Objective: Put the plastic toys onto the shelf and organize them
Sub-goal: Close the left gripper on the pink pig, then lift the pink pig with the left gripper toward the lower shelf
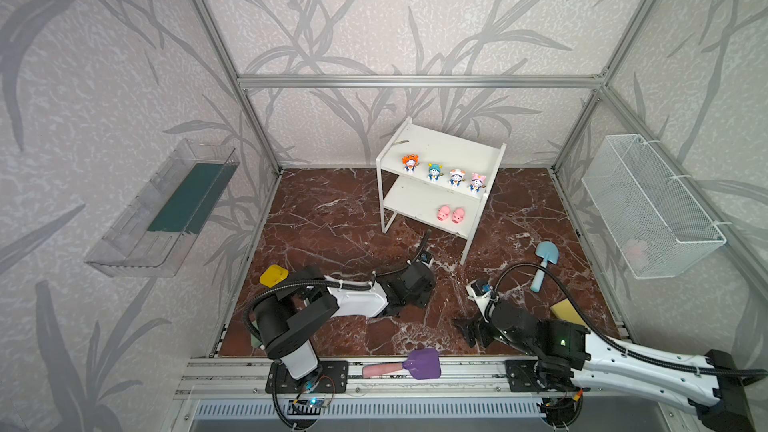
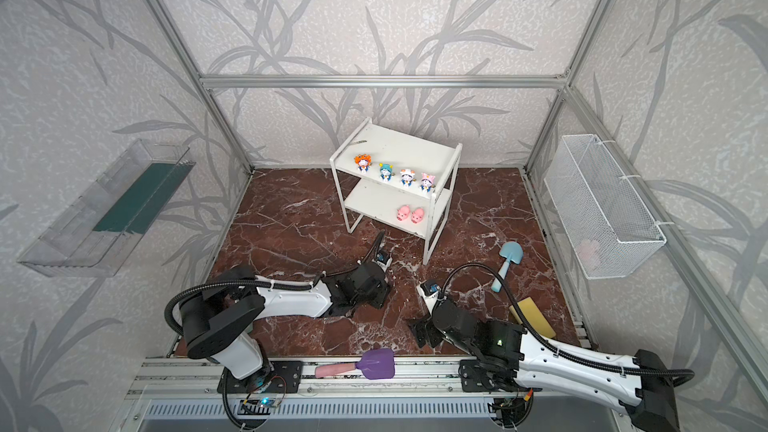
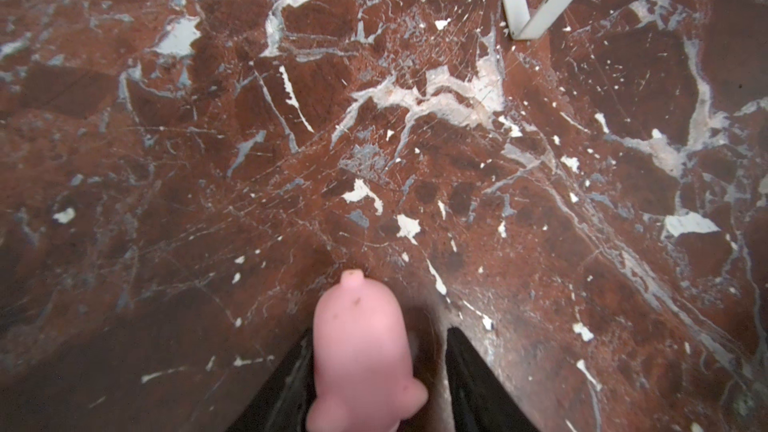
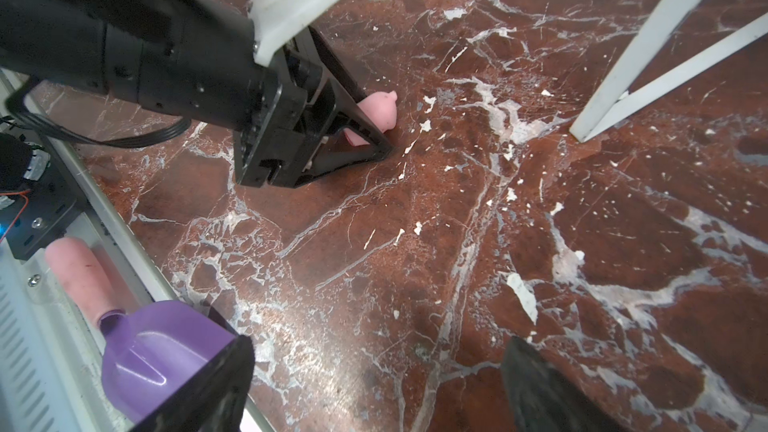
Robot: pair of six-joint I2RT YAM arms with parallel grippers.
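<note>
A pink pig [image 4: 380, 112] is down at the table [image 4: 457, 243] between the fingers of the left claw [image 3: 380, 336], near a front leg of the shelf [image 1: 440, 147]. The claw is narrow around it, but I cannot tell whether it grips. The right claw [image 4: 380, 342] gapes wide and empty. The shelf carries four figurines [image 1: 435, 172] above and two pigs [image 1: 444, 214] below.

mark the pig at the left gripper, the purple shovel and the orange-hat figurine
pink pig [image 3: 361, 347]: left wrist view, on its back
purple shovel [image 4: 166, 359]: right wrist view, on its scoop
orange-hat figurine [image 1: 409, 163]: in a top view, on its face
</note>
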